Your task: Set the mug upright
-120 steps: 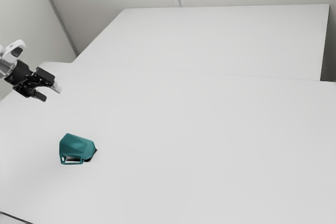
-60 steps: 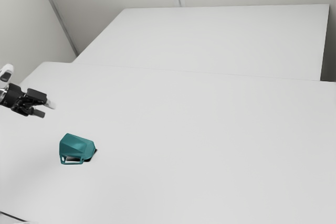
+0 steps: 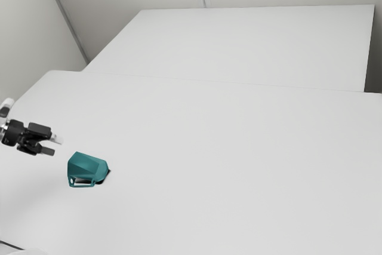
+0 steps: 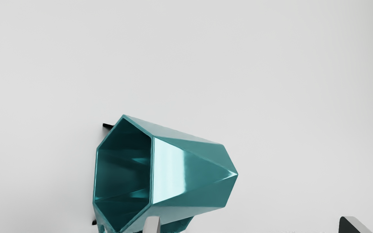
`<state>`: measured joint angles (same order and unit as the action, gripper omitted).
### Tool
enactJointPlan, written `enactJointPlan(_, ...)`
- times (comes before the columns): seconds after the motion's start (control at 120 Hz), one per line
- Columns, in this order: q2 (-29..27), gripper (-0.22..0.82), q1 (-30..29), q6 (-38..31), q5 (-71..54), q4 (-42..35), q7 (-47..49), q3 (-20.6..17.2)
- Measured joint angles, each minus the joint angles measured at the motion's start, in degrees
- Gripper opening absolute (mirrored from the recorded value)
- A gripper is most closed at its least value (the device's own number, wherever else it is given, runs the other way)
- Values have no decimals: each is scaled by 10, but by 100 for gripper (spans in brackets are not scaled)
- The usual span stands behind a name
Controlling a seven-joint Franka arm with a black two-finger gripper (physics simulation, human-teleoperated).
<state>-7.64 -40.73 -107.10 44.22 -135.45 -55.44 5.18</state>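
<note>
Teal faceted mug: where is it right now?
The teal faceted mug lies on its side on the flat white table, in the exterior view's left part, lower and farther toward that view's right than the black two-finger tool.

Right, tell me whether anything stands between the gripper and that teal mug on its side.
Nothing visible does. In the exterior view, the open gripper is toward the view's left of the mug, with no object in between. In the wrist view, one of its own fingertips overlaps the mug.
</note>
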Motion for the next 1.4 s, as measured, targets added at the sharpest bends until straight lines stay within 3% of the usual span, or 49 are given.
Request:
enactJointPlan(0.867, 97, 60, -8, -4, 14, 27, -11, -2)
enactJointPlan(1.4, 112, 60, -7, -21, 29, 35, -13, -45)
